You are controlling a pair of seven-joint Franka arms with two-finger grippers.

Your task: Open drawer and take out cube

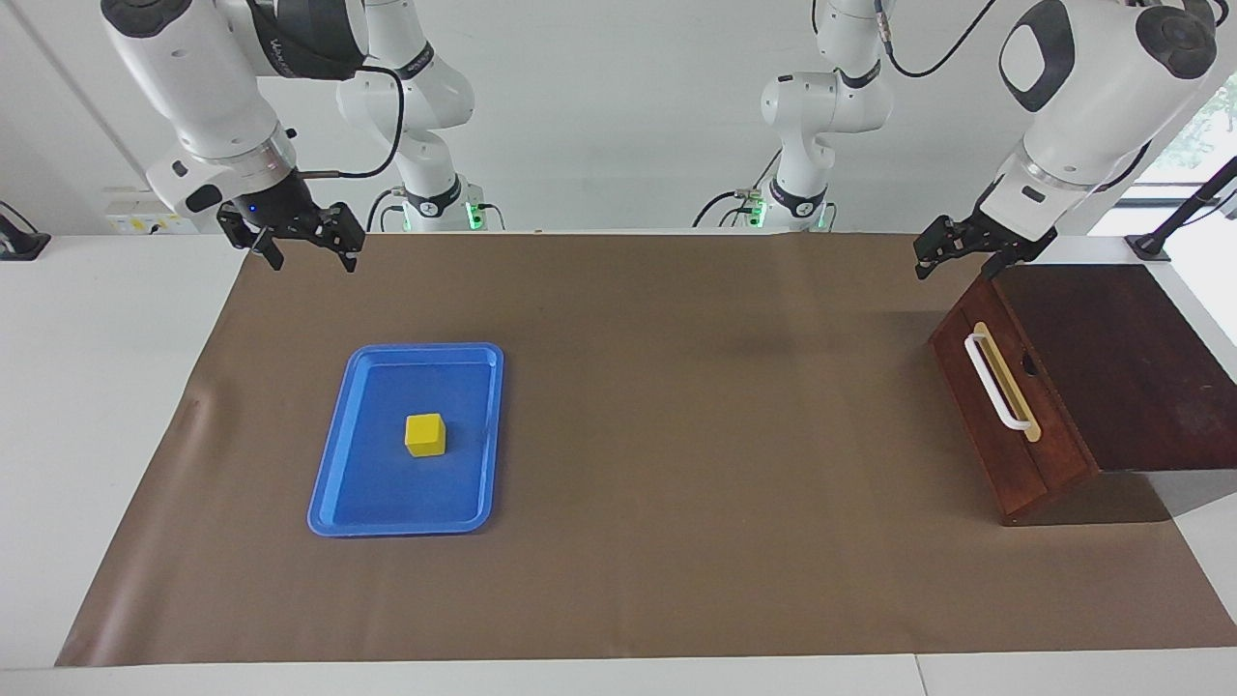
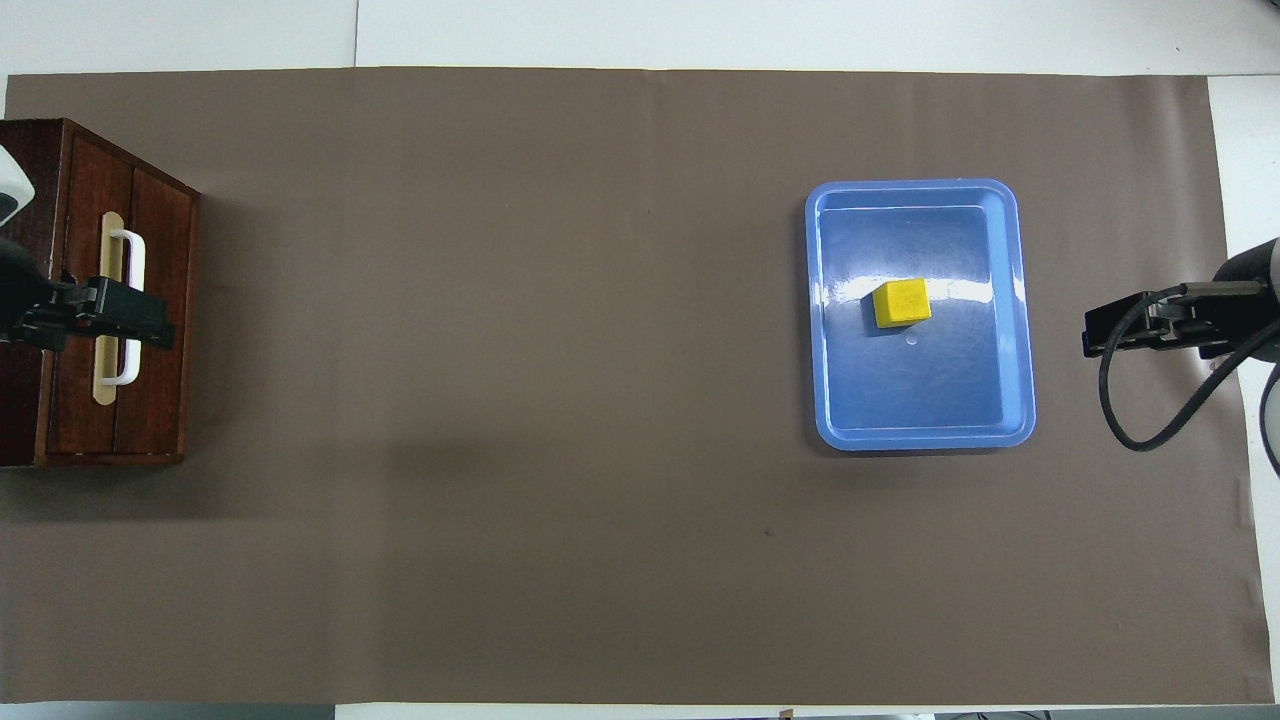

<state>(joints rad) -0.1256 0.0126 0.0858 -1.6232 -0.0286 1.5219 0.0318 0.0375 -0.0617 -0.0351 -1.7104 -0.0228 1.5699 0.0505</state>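
Note:
The dark wooden drawer [image 1: 1049,454] stands at the left arm's end of the table and is shut, its white bar handle [image 1: 995,382] facing the middle of the table. It also shows in the overhead view [image 2: 160,250]. The yellow cube [image 1: 425,434] lies in a blue tray [image 1: 333,483], out in the open; it shows in the overhead view too [image 2: 902,303]. My left gripper [image 1: 959,263] hangs open and empty over the drawer's front, above the handle in the overhead view [image 2: 110,315]. My right gripper [image 1: 311,253] is open and empty in the air, over the mat's edge at the right arm's end [image 2: 1130,330].
A brown mat [image 1: 676,435] covers most of the white table. The blue tray [image 2: 1015,300] lies toward the right arm's end. A black cable [image 2: 1120,400] loops off the right wrist.

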